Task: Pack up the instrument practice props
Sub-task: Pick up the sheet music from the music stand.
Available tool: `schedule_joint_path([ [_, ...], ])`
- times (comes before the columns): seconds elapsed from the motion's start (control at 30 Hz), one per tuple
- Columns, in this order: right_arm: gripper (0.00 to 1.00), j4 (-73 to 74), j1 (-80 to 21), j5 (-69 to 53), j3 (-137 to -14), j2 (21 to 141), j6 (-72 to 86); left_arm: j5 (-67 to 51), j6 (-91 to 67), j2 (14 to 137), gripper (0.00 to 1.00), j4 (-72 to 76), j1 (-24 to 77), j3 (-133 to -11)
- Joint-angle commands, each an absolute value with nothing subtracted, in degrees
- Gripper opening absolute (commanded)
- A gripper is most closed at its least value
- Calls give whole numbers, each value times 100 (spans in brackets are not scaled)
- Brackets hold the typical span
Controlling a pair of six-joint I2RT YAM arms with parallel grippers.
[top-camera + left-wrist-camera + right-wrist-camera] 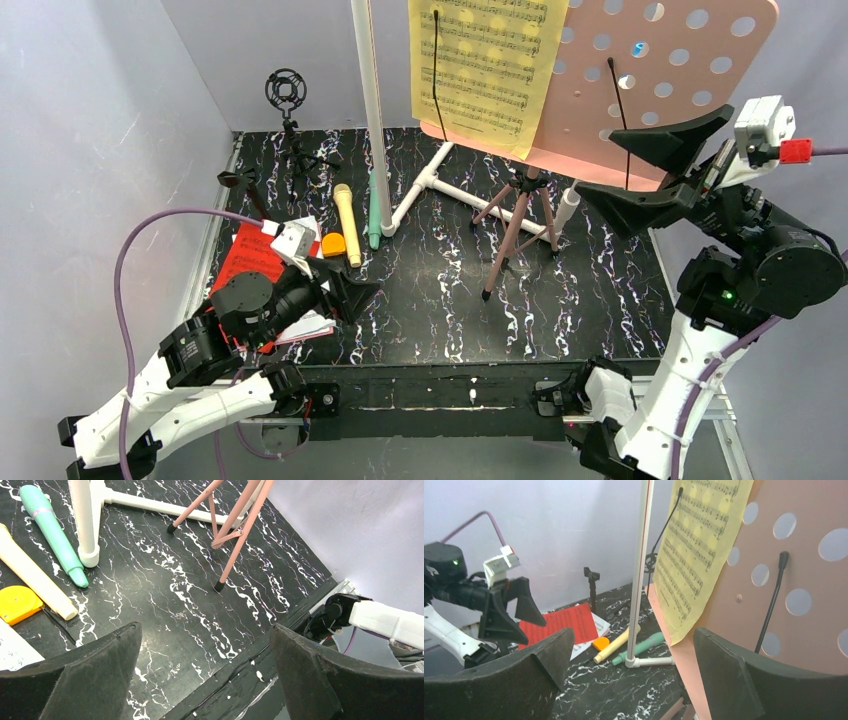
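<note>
My left gripper (205, 640) hangs over the marbled black counter (440, 300), my right gripper (597, 165) beside the perforated pink music stand (814, 570), both jaws gaping empty.

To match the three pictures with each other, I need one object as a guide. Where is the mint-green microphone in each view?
Top external: the mint-green microphone lies left of centre, against the white pipe.
Left wrist: upper left, slanting, left of the pipe.
Right wrist: low centre, by the pipe's foot.
Shared landmark: the yellow microphone beside it.
</note>
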State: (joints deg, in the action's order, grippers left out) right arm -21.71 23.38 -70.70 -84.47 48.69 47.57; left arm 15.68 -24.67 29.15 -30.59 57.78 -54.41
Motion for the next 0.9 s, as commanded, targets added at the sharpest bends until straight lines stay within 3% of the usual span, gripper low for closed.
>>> schedule_joint_path([
  [0.0, 98, -3937, 2461, -6919, -8593, 5108, 6418, 1623, -2391, 3007, 98, -2759, 5793, -5322],
  [0.57, 100, -5574, 2488, -5978, -10305, 6349, 8397, 1040, -2173, 3649, 100, -2155, 5794, -5482],
  [0.87, 100, -6289, 3427, -5448, -12055, 7320, 9561, 714, -2309, 3828, 100, -1987, 5795, -5458],
])
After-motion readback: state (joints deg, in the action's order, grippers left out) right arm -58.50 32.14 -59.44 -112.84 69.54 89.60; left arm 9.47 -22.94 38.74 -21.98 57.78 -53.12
